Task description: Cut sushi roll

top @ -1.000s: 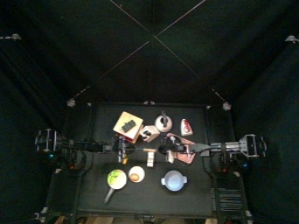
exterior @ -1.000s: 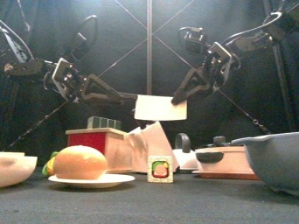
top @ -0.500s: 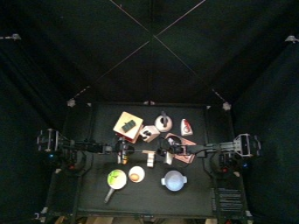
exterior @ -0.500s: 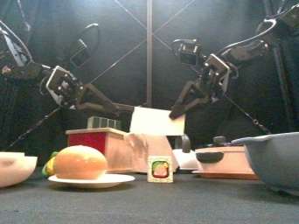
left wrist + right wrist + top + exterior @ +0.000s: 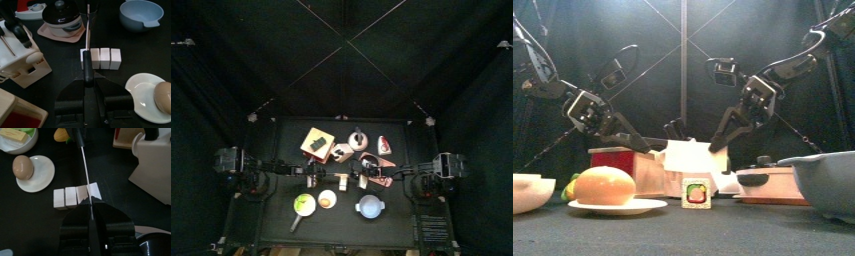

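Observation:
The sushi roll (image 5: 105, 57) is a short white log in several slices lying on the black table, also seen as the roll (image 5: 70, 196) in the right wrist view. My left gripper (image 5: 87, 82) is shut on a black-handled knife (image 5: 86, 35) whose blade lies along one end of the roll. My right gripper (image 5: 91, 208) is shut on the blade of the same knife (image 5: 83, 163), seen edge-on, crossing above the roll near the same end. In the front view a broad white blade (image 5: 687, 158) hangs low by the right gripper (image 5: 720, 135).
Around the roll stand a black-lidded pot (image 5: 63, 17) on a pink coaster, a blue bowl (image 5: 141, 12), a white plate (image 5: 137, 90) with a tan egg-shaped thing (image 5: 23, 166), a white knife block (image 5: 17, 57) and a bowl of green food (image 5: 17, 135).
Both arms have come down toward the table. The white blade has dropped from mid-air to just above the things on the table.

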Motion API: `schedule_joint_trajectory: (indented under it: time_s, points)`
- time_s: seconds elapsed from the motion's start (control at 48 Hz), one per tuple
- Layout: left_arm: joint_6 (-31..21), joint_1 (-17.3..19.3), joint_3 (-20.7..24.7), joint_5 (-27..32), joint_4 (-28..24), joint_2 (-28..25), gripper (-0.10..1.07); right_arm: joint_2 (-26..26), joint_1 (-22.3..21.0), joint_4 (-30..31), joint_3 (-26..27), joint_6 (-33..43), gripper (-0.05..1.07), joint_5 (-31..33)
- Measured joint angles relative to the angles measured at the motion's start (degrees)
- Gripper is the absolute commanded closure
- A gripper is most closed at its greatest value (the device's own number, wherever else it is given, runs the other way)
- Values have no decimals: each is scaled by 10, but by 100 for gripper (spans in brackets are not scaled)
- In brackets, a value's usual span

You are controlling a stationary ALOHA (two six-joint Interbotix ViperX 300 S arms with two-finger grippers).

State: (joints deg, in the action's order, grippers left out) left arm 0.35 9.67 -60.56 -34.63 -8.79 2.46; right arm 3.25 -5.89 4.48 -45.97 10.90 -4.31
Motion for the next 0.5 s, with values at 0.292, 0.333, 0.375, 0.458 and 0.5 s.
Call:
schedule_joint_trajectory:
  time_s: [0.292,0.333,0.375,0.458,0.5]
  points:
    - [0,-1,0,15,1,0,55,-19,4,0,10,0,59,1]
    - [0,-1,0,18,1,0,55,-20,4,-1,11,0,59,0]
    - [0,-2,0,23,1,0,55,-21,4,-1,11,0,59,0]
    - [0,-2,1,28,0,0,55,-22,4,-1,12,0,59,0]
    - [0,-3,1,31,1,0,55,-23,4,0,12,0,59,0]
